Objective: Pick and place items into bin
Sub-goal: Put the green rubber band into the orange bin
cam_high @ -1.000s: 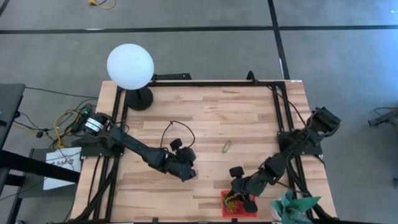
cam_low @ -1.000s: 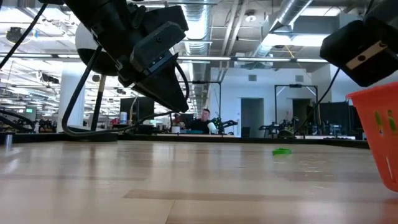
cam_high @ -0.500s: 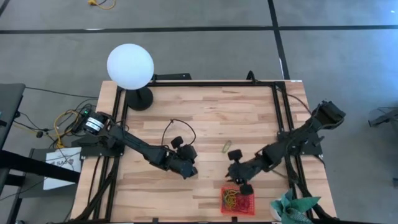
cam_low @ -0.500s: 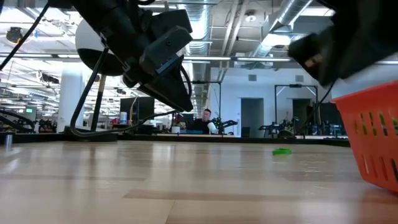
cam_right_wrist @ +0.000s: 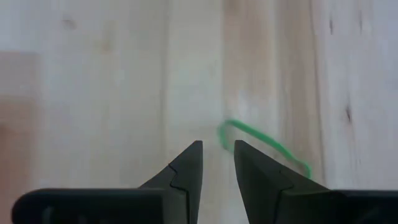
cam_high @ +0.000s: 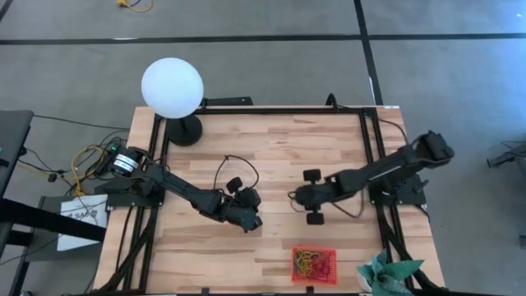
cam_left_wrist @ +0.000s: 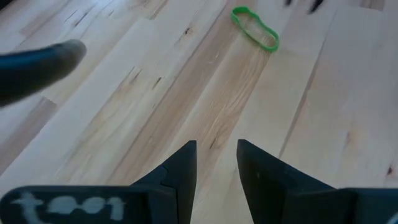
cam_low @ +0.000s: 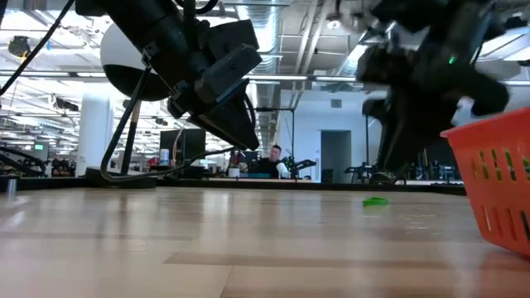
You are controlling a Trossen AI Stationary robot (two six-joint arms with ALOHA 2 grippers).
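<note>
A green rubber-band loop (cam_right_wrist: 266, 145) lies flat on the wooden table near its middle; it also shows as the green loop (cam_left_wrist: 255, 28) in the left wrist view and the green loop (cam_low: 375, 201) in the low view. My right gripper (cam_right_wrist: 217, 158) hovers just above it, open by a narrow gap, with the loop just beyond its fingertips and nothing between them. My left gripper (cam_left_wrist: 216, 162) hangs open left of the loop, pointing toward it. The red-orange bin (cam_high: 315, 265) stands at the near edge and holds several coloured bands.
A white globe lamp (cam_high: 172, 87) stands on its dark base at the far left corner. A black cable (cam_high: 234, 168) loops over the table by the left arm. A teal cloth (cam_high: 386, 275) lies beside the bin at the near right corner.
My right gripper has left the bin and swung toward the table's far edge, tipping as it went, and now hangs over the green loop. The bin has stayed at the near edge.
</note>
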